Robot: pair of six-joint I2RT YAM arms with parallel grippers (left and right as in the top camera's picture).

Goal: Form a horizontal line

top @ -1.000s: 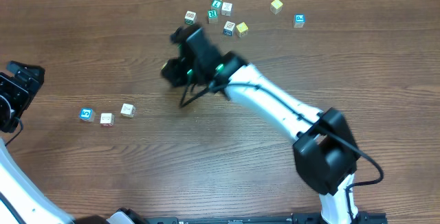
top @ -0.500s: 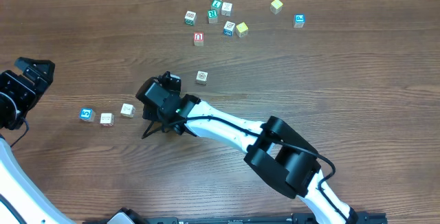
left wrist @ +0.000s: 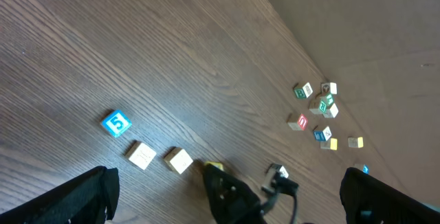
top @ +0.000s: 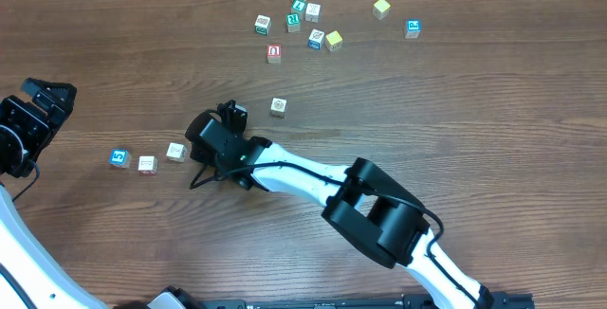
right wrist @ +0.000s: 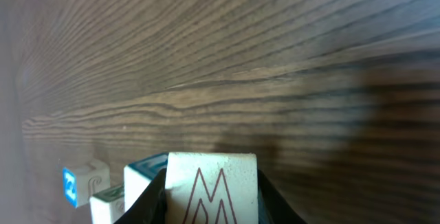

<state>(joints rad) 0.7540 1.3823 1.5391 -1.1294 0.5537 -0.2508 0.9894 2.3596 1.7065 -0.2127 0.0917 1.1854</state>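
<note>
A row of cubes lies at the left: a blue-faced cube (top: 118, 157), then two whitish cubes (top: 146, 164) (top: 175, 151). My right gripper (top: 201, 146) is just right of the row's right end, shut on a whitish cube with a red M (right wrist: 212, 183). The right wrist view shows the row's cubes (right wrist: 110, 200) close behind the held cube, left of it. The left wrist view shows the blue cube (left wrist: 115, 123) and the two whitish ones (left wrist: 141, 154) (left wrist: 179, 160). My left gripper (top: 36, 119) is open and empty, left of the row.
One loose whitish cube (top: 278, 106) lies mid-table. A red-faced cube (top: 274, 53) and a cluster of letter cubes (top: 302, 15) lie at the back, with yellow cubes (top: 334, 40) (top: 381, 7) and a blue cube (top: 413, 27). The right arm (top: 313, 172) stretches across the table.
My right arm has swung from near the back cluster down and left to the right end of the row, carrying the M cube. The left gripper shifted slightly.
</note>
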